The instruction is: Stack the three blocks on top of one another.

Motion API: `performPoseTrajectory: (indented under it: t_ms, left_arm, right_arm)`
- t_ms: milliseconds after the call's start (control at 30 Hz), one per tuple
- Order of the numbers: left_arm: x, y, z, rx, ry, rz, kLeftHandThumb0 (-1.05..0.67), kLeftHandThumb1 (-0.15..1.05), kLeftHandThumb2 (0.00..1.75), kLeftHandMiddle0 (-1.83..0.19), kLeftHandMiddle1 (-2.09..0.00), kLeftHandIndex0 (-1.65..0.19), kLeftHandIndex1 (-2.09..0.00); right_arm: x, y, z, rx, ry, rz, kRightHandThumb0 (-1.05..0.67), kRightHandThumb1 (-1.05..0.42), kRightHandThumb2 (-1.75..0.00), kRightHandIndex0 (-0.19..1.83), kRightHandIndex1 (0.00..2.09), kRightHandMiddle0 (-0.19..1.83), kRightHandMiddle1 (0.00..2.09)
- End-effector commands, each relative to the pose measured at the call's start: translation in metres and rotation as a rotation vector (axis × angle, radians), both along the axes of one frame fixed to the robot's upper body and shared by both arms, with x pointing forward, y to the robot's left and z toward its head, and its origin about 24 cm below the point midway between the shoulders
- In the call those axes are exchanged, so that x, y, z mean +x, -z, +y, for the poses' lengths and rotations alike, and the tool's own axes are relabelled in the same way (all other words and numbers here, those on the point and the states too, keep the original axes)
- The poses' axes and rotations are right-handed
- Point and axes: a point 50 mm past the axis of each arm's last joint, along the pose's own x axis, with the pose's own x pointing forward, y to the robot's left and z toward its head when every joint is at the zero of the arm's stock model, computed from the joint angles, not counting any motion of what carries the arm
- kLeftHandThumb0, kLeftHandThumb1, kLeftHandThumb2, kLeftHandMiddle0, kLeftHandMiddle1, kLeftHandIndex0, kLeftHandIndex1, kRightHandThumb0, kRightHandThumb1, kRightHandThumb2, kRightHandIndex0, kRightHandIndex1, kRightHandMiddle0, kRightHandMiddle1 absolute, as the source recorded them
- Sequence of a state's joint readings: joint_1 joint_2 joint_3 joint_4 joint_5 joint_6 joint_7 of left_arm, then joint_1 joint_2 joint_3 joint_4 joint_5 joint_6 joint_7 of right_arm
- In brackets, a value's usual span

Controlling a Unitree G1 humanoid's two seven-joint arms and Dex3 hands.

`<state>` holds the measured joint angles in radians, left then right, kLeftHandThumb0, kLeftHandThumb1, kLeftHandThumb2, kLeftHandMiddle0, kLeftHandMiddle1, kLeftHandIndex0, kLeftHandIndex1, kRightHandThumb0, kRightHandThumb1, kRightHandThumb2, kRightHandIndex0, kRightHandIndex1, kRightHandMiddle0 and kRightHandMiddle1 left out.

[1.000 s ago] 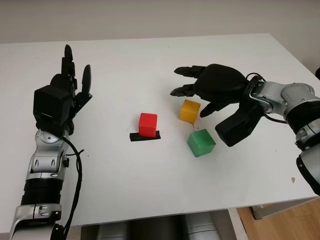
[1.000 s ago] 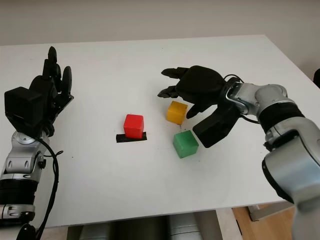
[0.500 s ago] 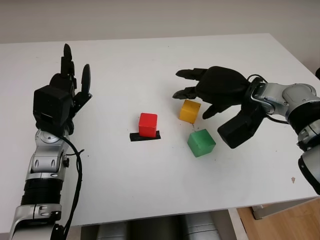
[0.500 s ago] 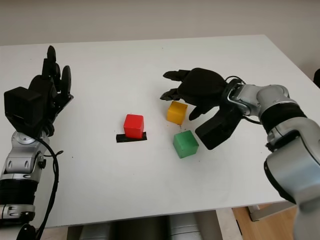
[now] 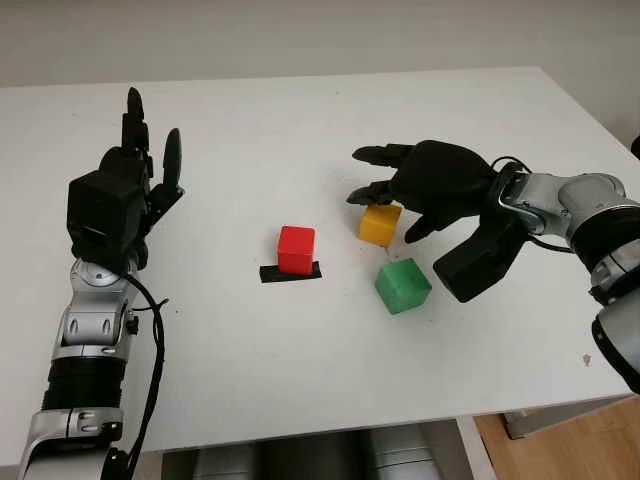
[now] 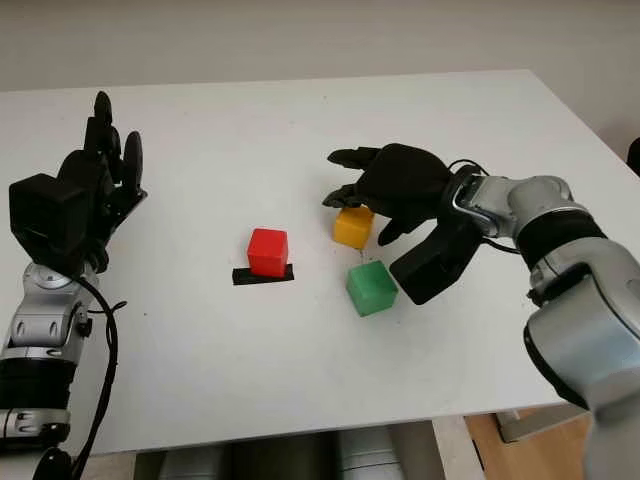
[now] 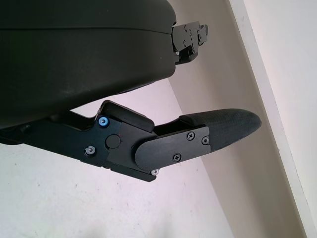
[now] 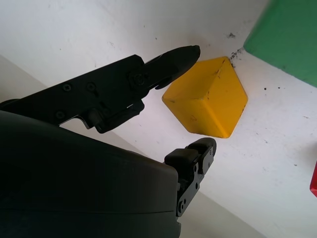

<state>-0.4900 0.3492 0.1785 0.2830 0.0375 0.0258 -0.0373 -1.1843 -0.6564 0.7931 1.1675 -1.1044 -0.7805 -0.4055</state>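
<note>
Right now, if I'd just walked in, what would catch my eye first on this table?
Three bright blocks mid-table: a red block sitting on a strip of black tape, a yellow block to its right, and a green block nearer the robot. The black right hand hangs open over the yellow block, fingers on either side of it, not yet gripping. The left hand is raised, open, far to the left.

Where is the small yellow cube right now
In the head views, the small yellow cube sits on the white table, right of the red cube, just behind the green cube, under the open right hand.
</note>
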Motion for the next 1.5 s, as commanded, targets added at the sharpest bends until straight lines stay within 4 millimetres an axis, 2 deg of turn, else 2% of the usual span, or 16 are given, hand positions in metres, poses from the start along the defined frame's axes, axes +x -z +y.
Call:
performPoseTrajectory:
  t_ms: [0, 333, 500, 533, 600, 633, 700, 833, 1200, 1333, 1467]
  left_arm:
    - [-0.001, -0.002, -0.001, 0.013, -0.002, -0.010, -0.84, 1.05, 0.68, 0.19, 0.00, 0.19, -0.03]
    - [-0.001, -0.002, 0.000, 0.011, 0.002, -0.005, -0.83, 1.05, 0.68, 0.19, 0.00, 0.19, -0.03]
    - [0.000, -0.002, -0.001, 0.028, 0.004, 0.000, -0.82, 1.05, 0.69, 0.19, 0.00, 0.19, -0.03]
    - [0.000, -0.002, -0.001, 0.029, 0.005, 0.001, -0.82, 1.05, 0.69, 0.19, 0.00, 0.19, -0.03]
    - [0.001, -0.002, -0.001, 0.028, 0.009, 0.001, -0.82, 1.05, 0.70, 0.19, 0.00, 0.19, -0.04]
    - [0.001, -0.002, -0.001, 0.025, 0.010, 0.002, -0.81, 1.05, 0.70, 0.19, 0.00, 0.19, -0.04]
    - [0.002, -0.003, -0.002, 0.020, 0.013, 0.003, -0.81, 1.05, 0.69, 0.19, 0.00, 0.19, -0.04]
    - [0.003, -0.003, -0.002, 0.023, 0.015, 0.005, -0.82, 1.05, 0.68, 0.19, 0.00, 0.19, -0.04]
    - [0.003, -0.002, -0.002, 0.022, 0.010, 0.006, -0.83, 1.05, 0.67, 0.19, 0.00, 0.19, -0.05]
    - [0.003, -0.002, -0.002, 0.027, 0.013, 0.007, -0.82, 1.05, 0.68, 0.19, 0.00, 0.19, -0.04]
    - [0.002, -0.001, -0.002, 0.022, 0.009, 0.007, -0.82, 1.05, 0.68, 0.19, 0.00, 0.19, -0.04]
  right_arm:
    - [0.000, 0.003, 0.000, -0.001, 0.004, 0.006, -0.46, -0.88, -0.06, 0.14, 0.05, 0.52, 0.08]
    - [-0.001, 0.006, 0.002, 0.027, -0.003, 0.014, -0.45, -0.89, -0.06, 0.15, 0.06, 0.57, 0.10]
    - [-0.001, 0.007, 0.001, 0.033, -0.004, 0.012, -0.44, -0.93, -0.06, 0.16, 0.06, 0.79, 0.23]
    - [-0.001, 0.008, 0.001, 0.034, -0.006, 0.010, -0.44, -0.93, -0.06, 0.16, 0.06, 0.80, 0.31]
    - [-0.001, 0.007, 0.001, 0.030, -0.007, 0.004, -0.45, -0.94, -0.06, 0.18, 0.06, 0.59, 0.86]
    - [-0.001, 0.007, 0.000, 0.023, -0.007, -0.001, -0.44, -0.95, -0.06, 0.19, 0.06, 0.53, 1.04]
    - [-0.001, 0.006, 0.000, 0.015, -0.006, -0.007, -0.44, -0.96, -0.06, 0.20, 0.06, 0.48, 1.22]
    - [0.000, 0.004, -0.001, 0.006, -0.006, -0.021, -0.44, -0.95, -0.05, 0.25, 0.08, 0.47, 1.27]
    - [0.002, -0.001, -0.004, 0.032, 0.024, -0.028, -0.43, -0.94, -0.05, 0.28, 0.07, 0.46, 1.25]
    - [0.005, -0.006, -0.005, 0.103, 0.101, 0.029, -0.44, -0.96, -0.06, 0.27, 0.06, 0.45, 1.27]
    - [0.009, -0.017, -0.005, 0.321, 0.182, 0.123, -0.39, -0.93, -0.05, 0.29, 0.06, 0.45, 1.25]
